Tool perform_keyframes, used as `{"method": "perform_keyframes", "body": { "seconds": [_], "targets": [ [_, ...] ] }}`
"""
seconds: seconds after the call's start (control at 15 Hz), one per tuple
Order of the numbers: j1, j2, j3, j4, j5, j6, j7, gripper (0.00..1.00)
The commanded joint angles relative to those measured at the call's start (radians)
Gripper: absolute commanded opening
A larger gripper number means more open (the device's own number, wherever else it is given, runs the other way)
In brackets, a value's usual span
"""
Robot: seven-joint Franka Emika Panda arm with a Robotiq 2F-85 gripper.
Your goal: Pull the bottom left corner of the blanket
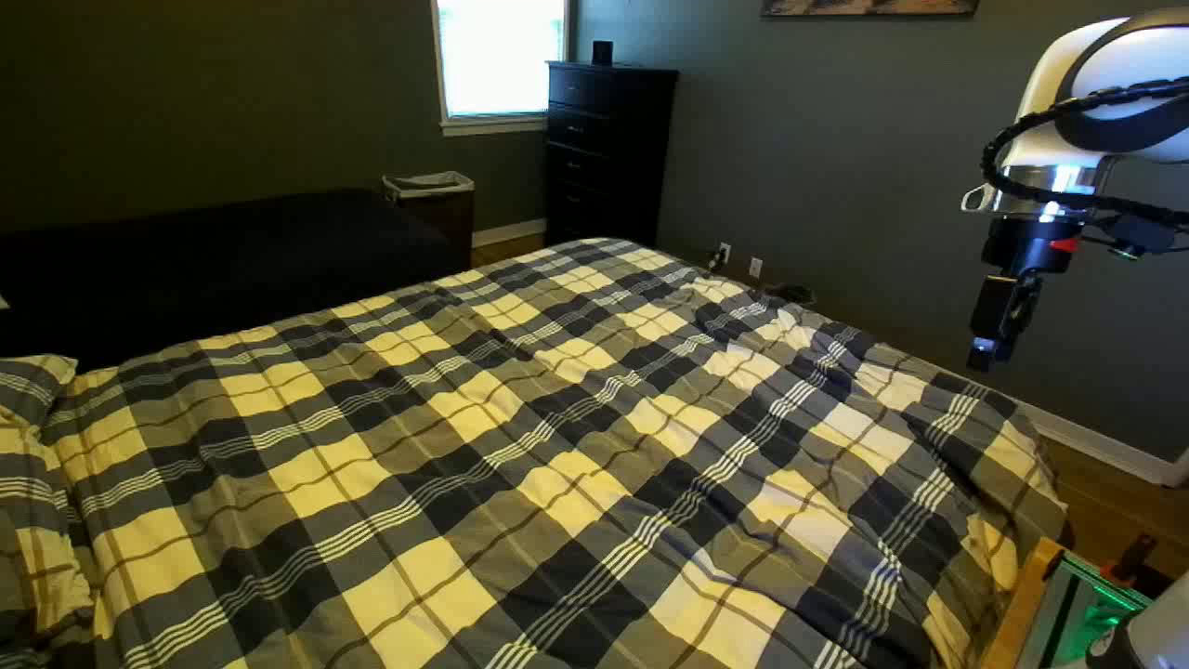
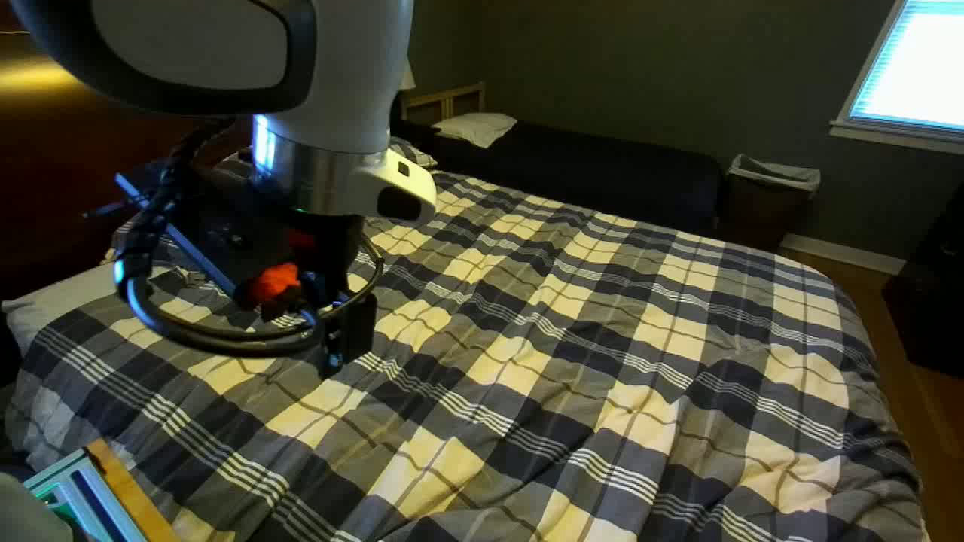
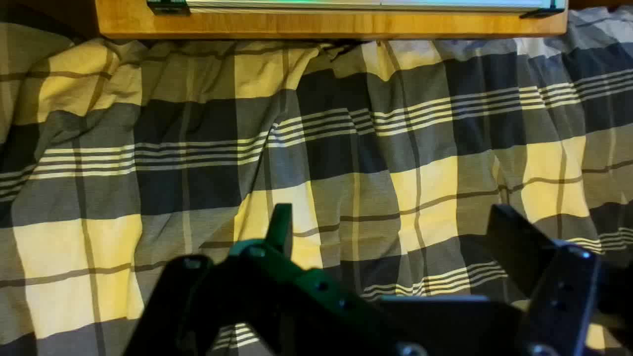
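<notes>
The plaid blanket (image 1: pixel 502 437), checked in black, grey and cream-yellow, covers the bed in both exterior views (image 2: pixel 602 324). It lies wrinkled, with its edges hanging over the bed's sides. It fills most of the wrist view (image 3: pixel 346 198). No pointed bottom left corner of the blanket stands out; I cannot tell where it lies. My gripper (image 3: pixel 390 210) is open in the wrist view, with its fingers wide apart and nothing between them. It points down above the blanket, apart from it. It also shows in both exterior views (image 1: pixel 989 353) (image 2: pixel 331 367).
A wooden board (image 3: pixel 331 27) with a metal rail stands against the bed's side by the robot base; it shows in both exterior views (image 1: pixel 1026 599) (image 2: pixel 132 493). A dark second bed (image 2: pixel 602 173), a bin (image 2: pixel 772 181) and a black dresser (image 1: pixel 608 158) stand beyond. Plaid pillows (image 1: pixel 28 502) lie at the head.
</notes>
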Motion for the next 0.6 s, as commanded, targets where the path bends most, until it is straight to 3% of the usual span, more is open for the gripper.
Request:
{"method": "perform_keyframes", "body": {
  "seconds": [0.0,0.47,0.53],
  "targets": [
    [-0.004,0.001,0.004,0.002,0.003,-0.003,-0.002,1.00],
    [-0.004,0.002,0.004,0.002,0.003,-0.003,-0.002,1.00],
    [-0.018,-0.047,0.037,0.003,-0.019,-0.026,0.034,1.00]
  ]
}}
